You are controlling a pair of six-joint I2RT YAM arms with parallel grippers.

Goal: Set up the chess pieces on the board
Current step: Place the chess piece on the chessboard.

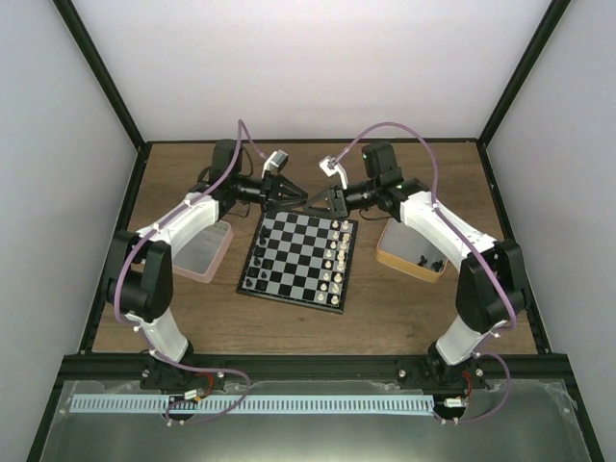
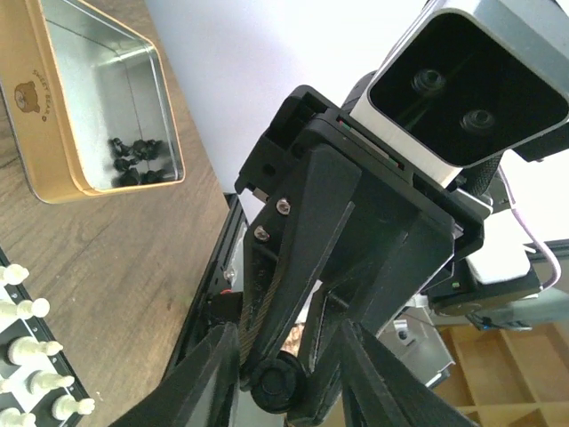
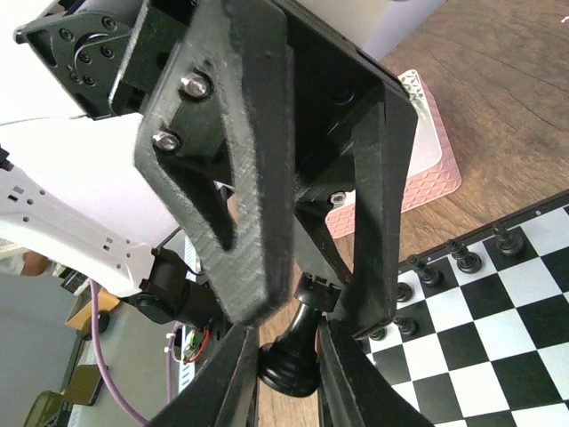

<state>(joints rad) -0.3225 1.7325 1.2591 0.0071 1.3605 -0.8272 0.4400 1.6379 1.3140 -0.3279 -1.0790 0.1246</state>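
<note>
Black chessman (image 3: pixel 289 365) pinched in right hand (image 3: pixel 284 384); left hand (image 2: pixel 284 396) spread around it; tray (image 2: pixel 53 191) lettering illegible.

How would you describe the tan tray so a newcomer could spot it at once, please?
Find the chessboard in the middle of the table and look just right of it. The tray sits there, holding a few black chess pieces. Its tan wall sets it apart from the pink box left of the board.

White walls (image 1: pixel 318 58) enclose a brown wooden table (image 1: pixel 404 308).
</note>
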